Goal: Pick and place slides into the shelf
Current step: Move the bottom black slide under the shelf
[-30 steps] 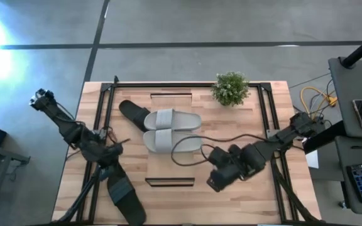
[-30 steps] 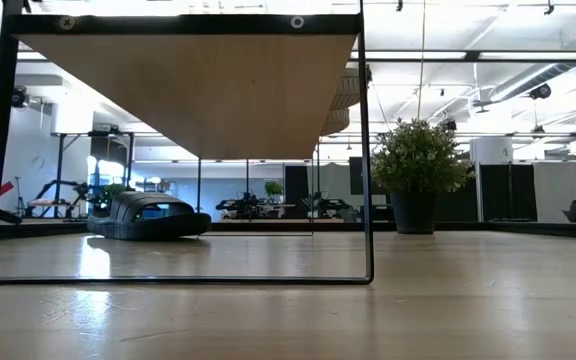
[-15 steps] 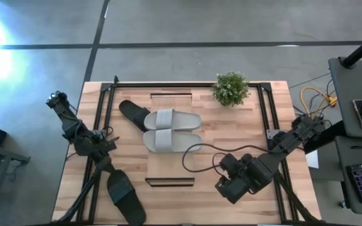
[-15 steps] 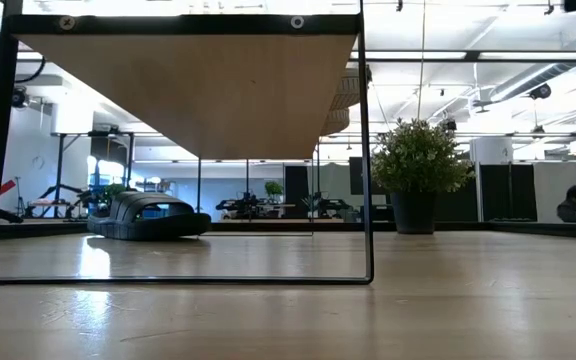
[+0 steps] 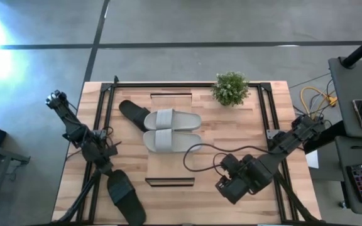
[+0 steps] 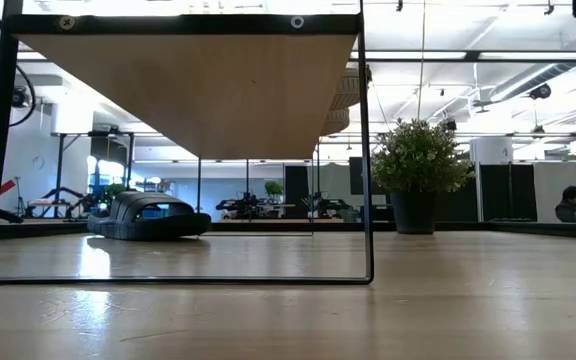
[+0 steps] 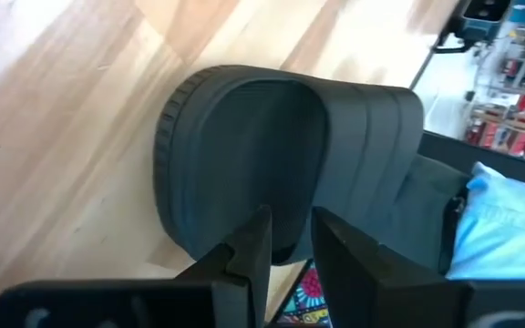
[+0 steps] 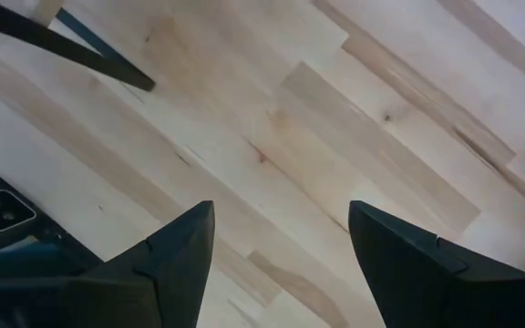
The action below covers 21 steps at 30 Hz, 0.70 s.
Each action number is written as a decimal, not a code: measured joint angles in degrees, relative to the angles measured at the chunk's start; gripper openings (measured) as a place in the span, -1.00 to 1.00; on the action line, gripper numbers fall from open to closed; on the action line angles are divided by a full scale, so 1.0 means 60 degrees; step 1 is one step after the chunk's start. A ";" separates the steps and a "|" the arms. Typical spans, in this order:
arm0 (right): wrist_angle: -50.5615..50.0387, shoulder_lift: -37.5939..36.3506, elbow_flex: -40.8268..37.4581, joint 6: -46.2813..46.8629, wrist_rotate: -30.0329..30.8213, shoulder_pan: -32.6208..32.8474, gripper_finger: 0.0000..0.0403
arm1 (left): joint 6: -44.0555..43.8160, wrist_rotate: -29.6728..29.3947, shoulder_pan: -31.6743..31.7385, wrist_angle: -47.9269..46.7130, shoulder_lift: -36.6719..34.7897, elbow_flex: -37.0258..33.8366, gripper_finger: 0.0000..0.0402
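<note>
Left claw [image 7: 285, 239]: fingers nearly together, holding nothing, just short of a black slide [image 5: 126, 198] at the table's [image 5: 231, 138] front left corner. Right claw [image 8: 281, 246]: fingers spread wide, holding nothing, over bare table at front right. Grey pair of slides [image 5: 171, 130]: side by side at table centre (second black slide [image 5: 132, 114] just beside them). Shelf [image 6: 188, 85]: plank top seen from below in the low view. Potted plant [image 5: 230, 87]: back edge.

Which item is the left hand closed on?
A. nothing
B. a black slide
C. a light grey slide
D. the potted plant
A: in the left wrist view the left hand holds nothing, just short of a black slide, at the table's near left corner in the high view.
</note>
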 joint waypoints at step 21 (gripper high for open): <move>-0.0011 0.0000 -0.0029 -0.0040 0.0000 -0.0099 0.21 | 0.1041 -0.0204 0.0000 0.3233 0.3352 -0.0044 -0.67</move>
